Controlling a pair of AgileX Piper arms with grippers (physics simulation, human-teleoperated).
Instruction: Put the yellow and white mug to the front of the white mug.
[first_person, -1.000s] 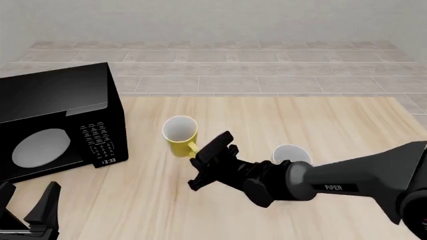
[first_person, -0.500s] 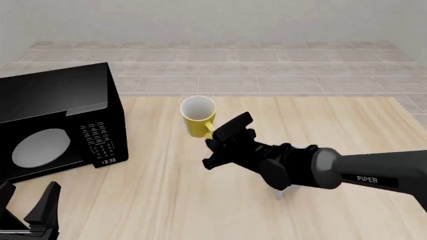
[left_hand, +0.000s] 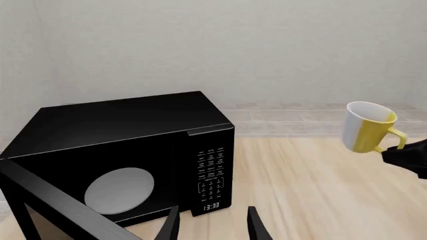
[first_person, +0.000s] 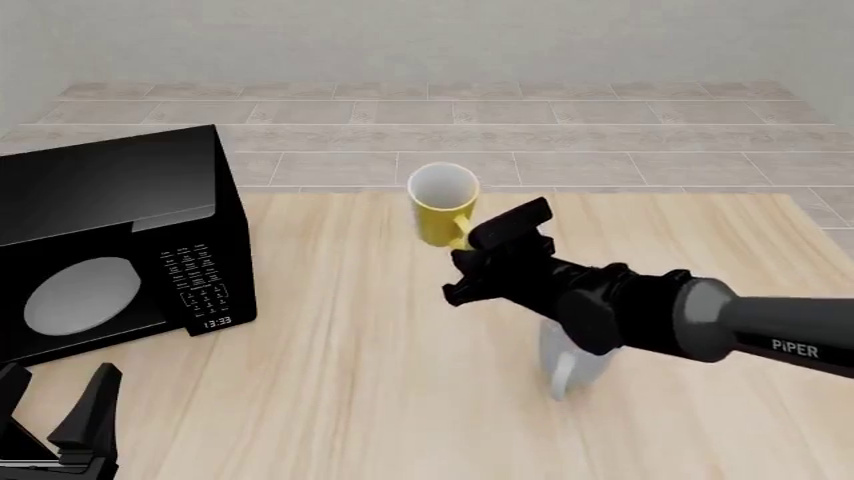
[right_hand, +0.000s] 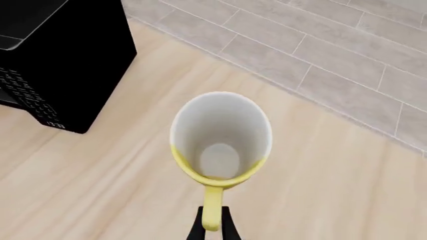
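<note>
the right gripper (first_person: 470, 240) has its fingers clamped on the yellow handle of the yellow and white mug (first_person: 442, 204), which hangs in the air above the far part of the bench (first_person: 320, 360), clear of the wood. holding it by the handle keeps the body free and roughly upright, with the open mouth tipped toward the wrist camera, so the white inside shows plainly there. the lift lets it pass other things without knocking them.

the white mug (first_person: 571, 362) stands on the bench nearer the arms' side, mostly hidden under the right arm, its handle pointing toward the near edge. the carried mug is well beyond it, so i judge the transport is midway and the set-down spot is not yet reached.

the left gripper (first_person: 60, 425) rests low at the near left corner, its fingers apart and holding nothing, parked out of the way beside the black microwave (first_person: 114, 250), which takes the left of the bench.
</note>
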